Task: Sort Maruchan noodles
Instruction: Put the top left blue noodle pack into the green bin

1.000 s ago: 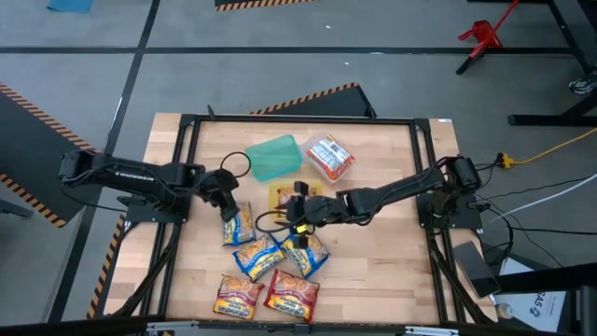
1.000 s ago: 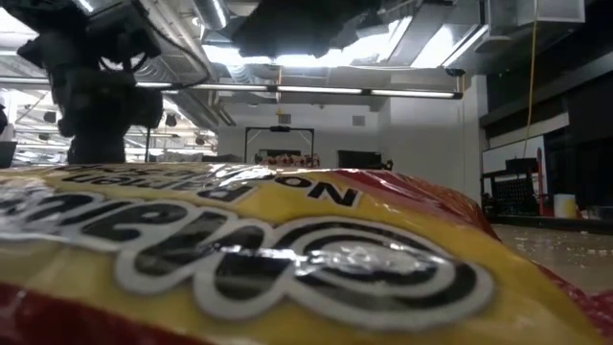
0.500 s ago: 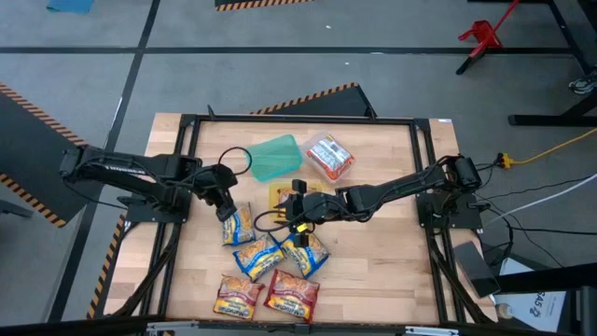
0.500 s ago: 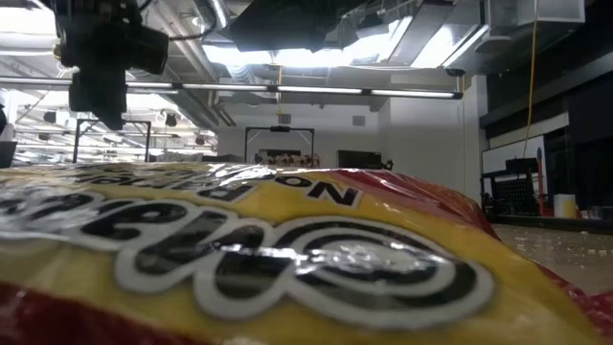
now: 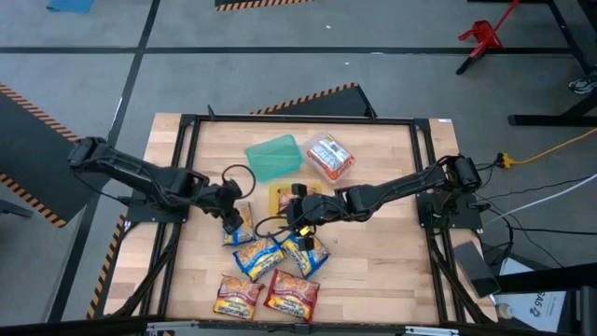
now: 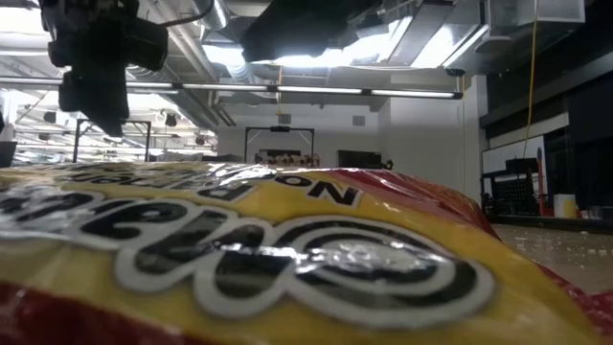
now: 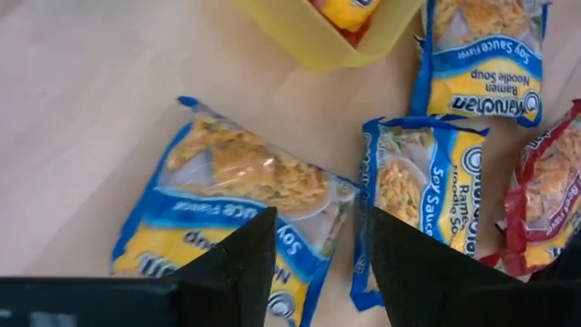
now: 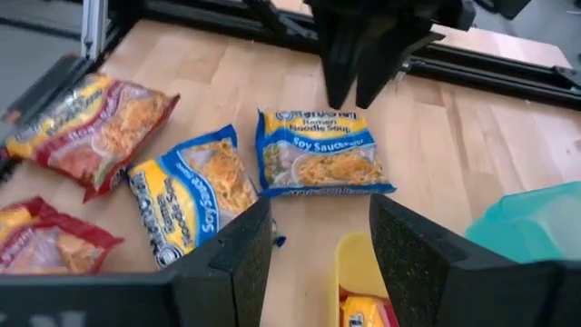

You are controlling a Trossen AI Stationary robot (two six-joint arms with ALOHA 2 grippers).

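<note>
Logged an orange-red packet (image 6: 287, 259) pressed against the low camera, filling the lower half of its view. Counted two orange-red packets (image 5: 266, 295) at the table's front edge, then blue packets (image 5: 280, 254) clustered just behind.

Found the left gripper (image 5: 230, 213) spread open, directly over one blue-and-yellow packet (image 7: 236, 207) lying flat and slightly apart from its neighbours. Found the right gripper (image 5: 297, 220) likewise open and empty, hovering beside the yellow container (image 5: 280, 193).

Judged the step as the left pick of that packet. Judged best to descend straight, straddle the narrow width, pinch a crinkled edge and avoid dragging the adjacent soy-sauce packet (image 7: 410, 204).

Recorded, farther back, the teal container (image 5: 273, 157) and a clear container (image 5: 330, 157) holding red-and-white packets.
</note>
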